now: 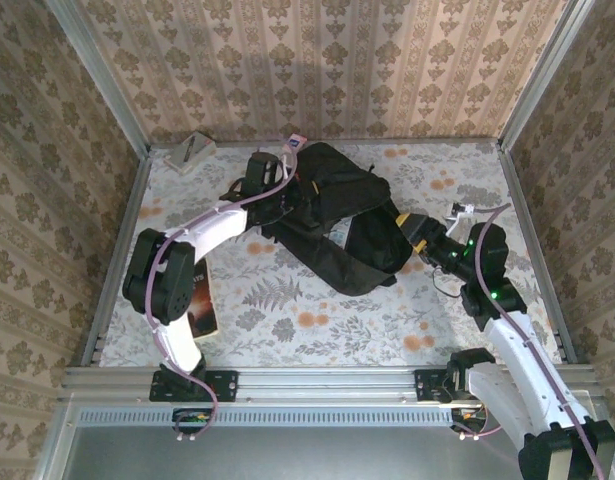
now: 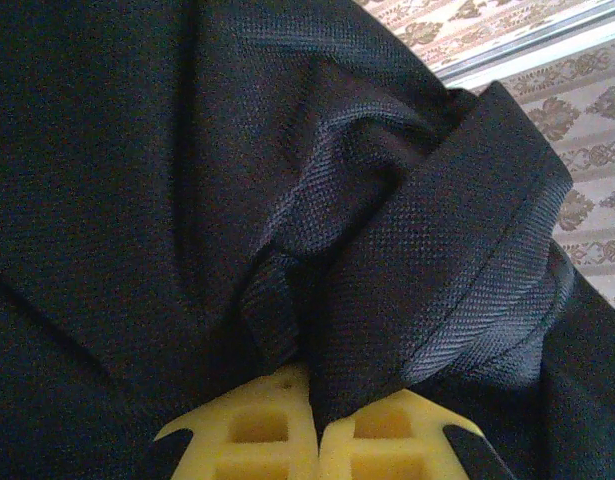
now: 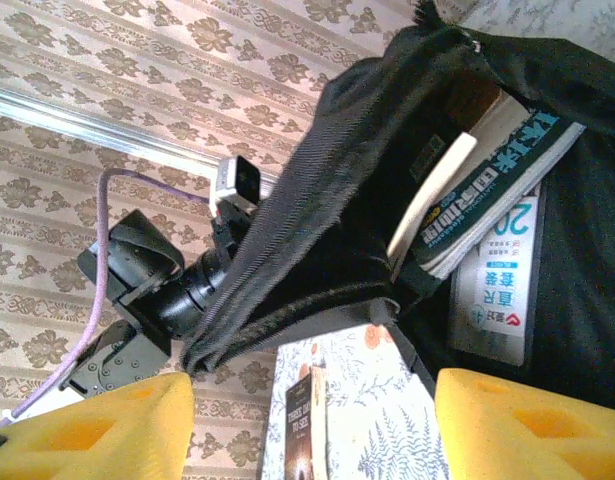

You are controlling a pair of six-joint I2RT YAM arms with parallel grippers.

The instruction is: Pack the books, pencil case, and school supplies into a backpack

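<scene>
Pinching fabric of the backpack (image 2: 167,200), left claw (image 2: 315,425) is clamped; right claw (image 3: 312,415) gapes, empty.

carries white link shells on the left arm (image 1: 212,228) and right arm (image 1: 522,358), joined by bulky black motor housings and bolted down on black base plates. trails a lilac cable along each arm, glows with small green lights on the right arm's black joints, and bears a little white camera box (image 3: 235,182) at the left wrist. ends in blocky yellow fingers (image 3: 532,425) with square hollows, black behind, on the left gripper (image 2: 315,425) and right gripper (image 3: 312,400).
</scene>
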